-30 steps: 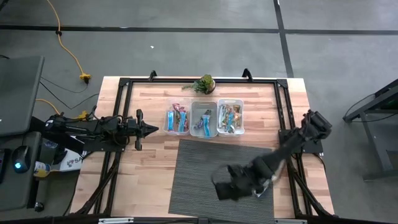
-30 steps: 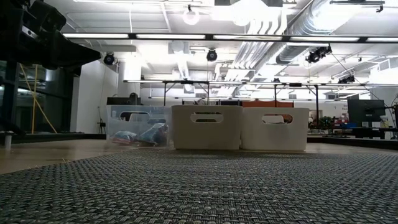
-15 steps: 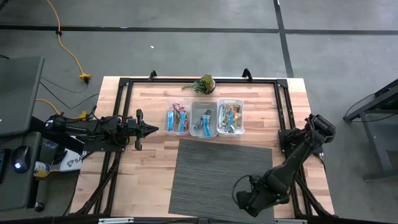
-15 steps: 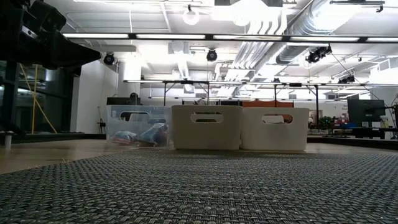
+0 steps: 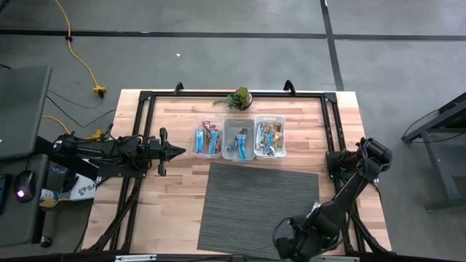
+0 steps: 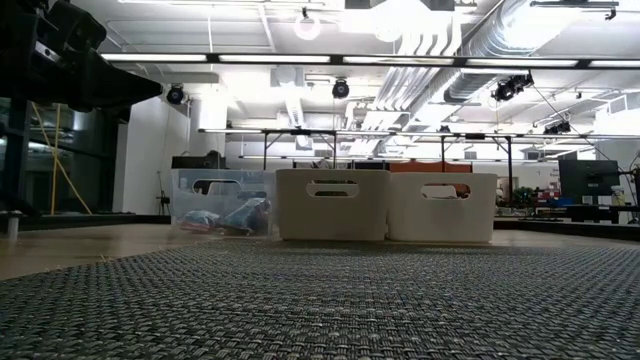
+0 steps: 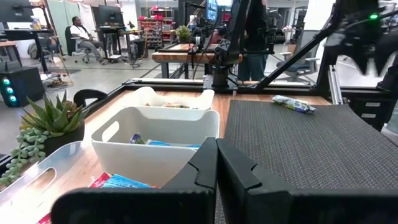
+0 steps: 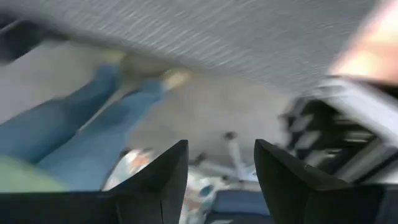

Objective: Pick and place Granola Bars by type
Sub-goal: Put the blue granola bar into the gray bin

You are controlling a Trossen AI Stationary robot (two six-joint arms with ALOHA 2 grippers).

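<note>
My right gripper (image 8: 216,180) hangs at the near edge of the table, past the corner of the grey woven mat (image 5: 255,207), with its two dark fingers (image 8: 152,186) spread apart and nothing between them; beyond them I see only a blur of floor, a chair base and a seated person's blue trouser legs (image 8: 56,140). My left gripper (image 7: 216,163) waits on the left side of the table, its fingers pressed together, pointing toward the bins. The Granola Bars (image 5: 239,140) lie sorted in one clear and two white bins (image 5: 240,124) set side by side behind the mat, beside a small green plant (image 5: 239,97). One more wrapped bar (image 7: 292,103) rests on the mat's far edge in my left wrist view. The wooden table (image 5: 175,189) stands in a large workshop with bright ceiling lights.
</note>
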